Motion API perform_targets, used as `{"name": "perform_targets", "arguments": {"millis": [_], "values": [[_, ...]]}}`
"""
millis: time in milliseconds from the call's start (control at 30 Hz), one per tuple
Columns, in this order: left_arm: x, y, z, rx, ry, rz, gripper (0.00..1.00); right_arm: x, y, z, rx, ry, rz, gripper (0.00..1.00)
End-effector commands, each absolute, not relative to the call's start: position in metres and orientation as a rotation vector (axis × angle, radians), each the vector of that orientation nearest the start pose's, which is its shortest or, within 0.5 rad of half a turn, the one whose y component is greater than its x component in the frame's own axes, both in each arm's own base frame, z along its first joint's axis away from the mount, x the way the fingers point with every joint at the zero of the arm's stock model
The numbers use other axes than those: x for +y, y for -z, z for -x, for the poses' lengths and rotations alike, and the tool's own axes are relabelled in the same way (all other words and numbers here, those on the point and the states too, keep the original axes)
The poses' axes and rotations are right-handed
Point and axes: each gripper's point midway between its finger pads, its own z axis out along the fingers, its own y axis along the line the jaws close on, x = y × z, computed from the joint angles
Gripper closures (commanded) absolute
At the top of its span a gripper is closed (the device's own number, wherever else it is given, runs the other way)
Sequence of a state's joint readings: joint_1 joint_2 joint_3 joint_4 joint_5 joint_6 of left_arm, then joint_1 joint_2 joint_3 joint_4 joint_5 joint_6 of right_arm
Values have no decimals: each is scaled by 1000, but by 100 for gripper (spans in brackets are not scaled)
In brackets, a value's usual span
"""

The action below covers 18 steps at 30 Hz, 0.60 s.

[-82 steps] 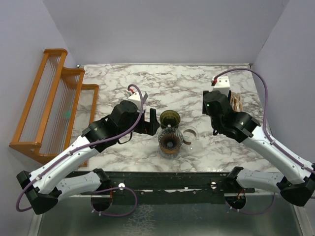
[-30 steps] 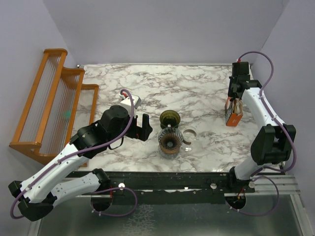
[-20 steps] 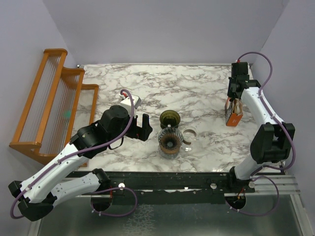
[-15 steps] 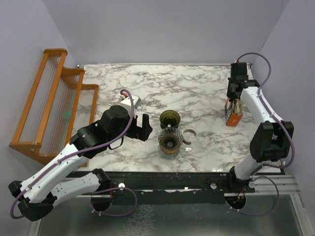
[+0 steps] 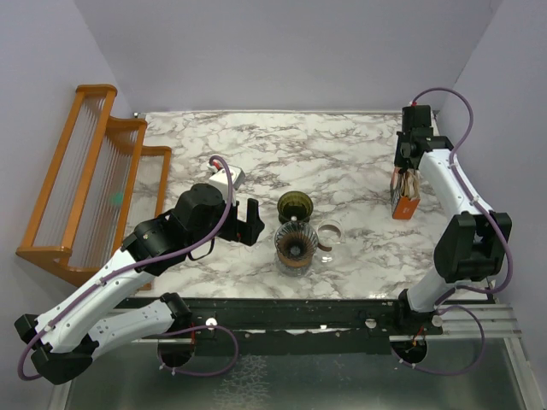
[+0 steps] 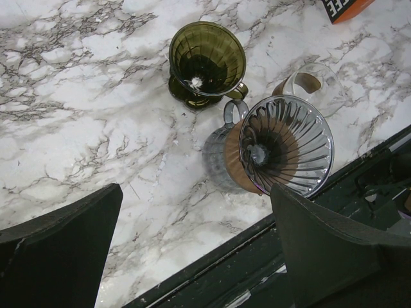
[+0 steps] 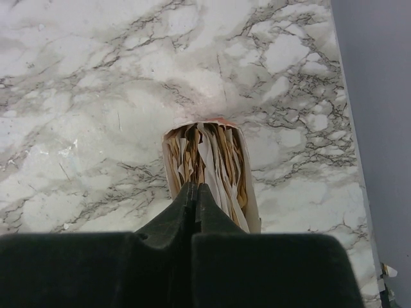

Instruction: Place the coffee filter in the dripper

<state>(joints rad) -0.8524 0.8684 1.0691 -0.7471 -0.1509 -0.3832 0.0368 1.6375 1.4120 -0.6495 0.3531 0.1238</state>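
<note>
The dripper (image 5: 295,206) (image 6: 207,61), dark olive green with a small side handle, stands upright and empty mid-table. My left gripper (image 5: 254,220) (image 6: 196,190) hangs open just left of it, holding nothing. At the right edge an orange box (image 5: 403,198) (image 7: 248,192) stands packed with tan and white paper filters. My right gripper (image 5: 406,177) (image 7: 194,187) points down into the box, shut on the top edge of a coffee filter (image 7: 210,149). Which sheet sits between the tips is hidden by the fingers.
A ribbed glass cup with a brown collar around it stands just in front of the dripper. A small clear glass (image 5: 329,233) (image 6: 313,81) is to its right. A wooden rack (image 5: 94,171) lines the left side. A wall runs close beside the box.
The right gripper's jaws have closed over the papers in the box. Before that, the right arm swung from just left of the box down to it. The left arm has shifted slightly to the left.
</note>
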Motion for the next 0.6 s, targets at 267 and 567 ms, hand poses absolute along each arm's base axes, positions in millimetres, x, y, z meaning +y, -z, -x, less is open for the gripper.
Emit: {"name": "perform_targets", "arguments": {"millis": [267,567], "values": [[-190,-260,-188,2118,539,-404,1,-43,-205,-412,2315,329,-292,99],[-189,-261,-188,2117,530,-403,1,-44,-207,-410,2303,330,-311,84]]}}
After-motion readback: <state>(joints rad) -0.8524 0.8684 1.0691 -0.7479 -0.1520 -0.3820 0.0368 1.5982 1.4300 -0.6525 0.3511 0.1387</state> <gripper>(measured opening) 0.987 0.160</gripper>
